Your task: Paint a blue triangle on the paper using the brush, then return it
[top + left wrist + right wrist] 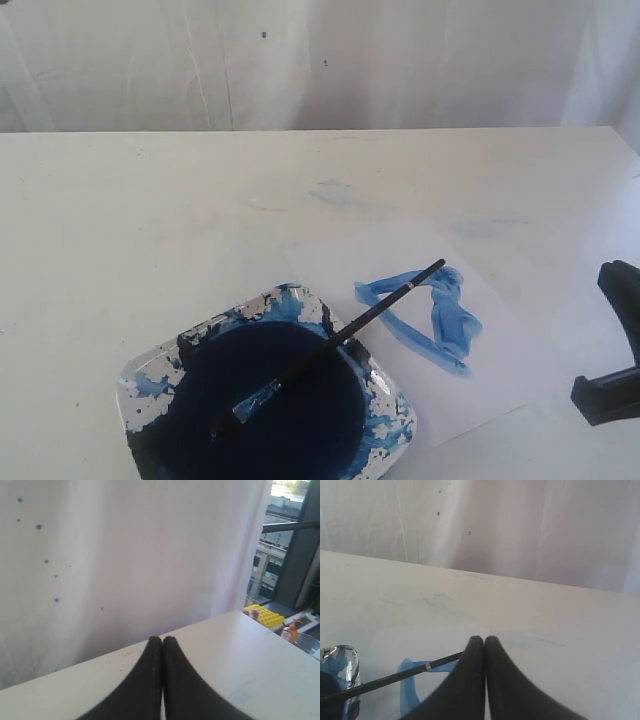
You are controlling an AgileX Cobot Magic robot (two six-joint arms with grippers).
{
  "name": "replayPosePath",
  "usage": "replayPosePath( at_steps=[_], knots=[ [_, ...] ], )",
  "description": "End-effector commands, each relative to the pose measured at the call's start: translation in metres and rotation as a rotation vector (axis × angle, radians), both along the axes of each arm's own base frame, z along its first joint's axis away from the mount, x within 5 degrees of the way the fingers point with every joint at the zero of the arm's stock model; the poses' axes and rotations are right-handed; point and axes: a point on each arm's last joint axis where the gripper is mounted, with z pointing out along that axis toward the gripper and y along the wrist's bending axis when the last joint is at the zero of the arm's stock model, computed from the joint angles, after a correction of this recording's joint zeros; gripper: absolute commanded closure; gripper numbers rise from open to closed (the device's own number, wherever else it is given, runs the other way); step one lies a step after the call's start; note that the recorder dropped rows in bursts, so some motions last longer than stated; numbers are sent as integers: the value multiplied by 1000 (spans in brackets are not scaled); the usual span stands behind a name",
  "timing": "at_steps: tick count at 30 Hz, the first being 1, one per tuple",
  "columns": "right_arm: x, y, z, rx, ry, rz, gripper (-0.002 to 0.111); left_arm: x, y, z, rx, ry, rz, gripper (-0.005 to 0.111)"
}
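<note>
**A:** Start on the left. What is that arm doing?

**B:** The left end effector (162, 640) has its fingers pressed together with nothing between them. It is lifted above the counter (150, 220) and faces the curtain (125, 555). The exterior view doesn't show it at all. I'd guess it is parked clear because the painting is a one-arm job.

**A:** Next along?

**B:** The paint dish (140, 385), pooled with dark blue. The brush (330, 345) lies slanted across it, with the bristles in the paint and the handle propped on the rim. The far end of the handle reaches out over the blue triangle (445, 320). Lying that way probably keeps the wet tip off the sheet.

**A:** So the triangle is done?

**B:** It reads as a closed outline, one side heavier, on the paper (500, 350) just beside the dish. With the brush in the dish, the task looks about finished.

**A:** And the right?

**B:** The right end effector (484, 640) is closed tight on nothing. It sits off to the right of the paper, apart from the brush, likely so it can't nudge the handle.
</note>
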Motion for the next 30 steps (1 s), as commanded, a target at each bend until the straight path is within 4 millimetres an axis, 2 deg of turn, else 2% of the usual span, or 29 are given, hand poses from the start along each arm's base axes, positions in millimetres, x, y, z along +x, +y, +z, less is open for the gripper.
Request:
replayPosePath(
  at_steps=[1, 8, 12, 16, 24, 30],
  knots=[
    [1, -1, 3, 19, -31, -14, 108, -35, 16, -5, 26, -57, 76, 107],
    [1, -1, 3, 22, -31, -17, 108, -80, 48, -27, 17, -107, 306, 107],
    [1, -1, 3, 20, -28, -14, 108, -99, 57, -39, 8, -125, 353, 107],
    [1, -1, 3, 20, -28, -14, 108, -114, 51, -45, 4, -134, 246, 107],
    [1, -1, 3, 20, -28, -14, 108, -127, 29, -47, 20, -120, -33, 107],
    [1, -1, 3, 19, -26, -14, 108, -128, 29, -46, 33, -135, -35, 107]
  ],
)
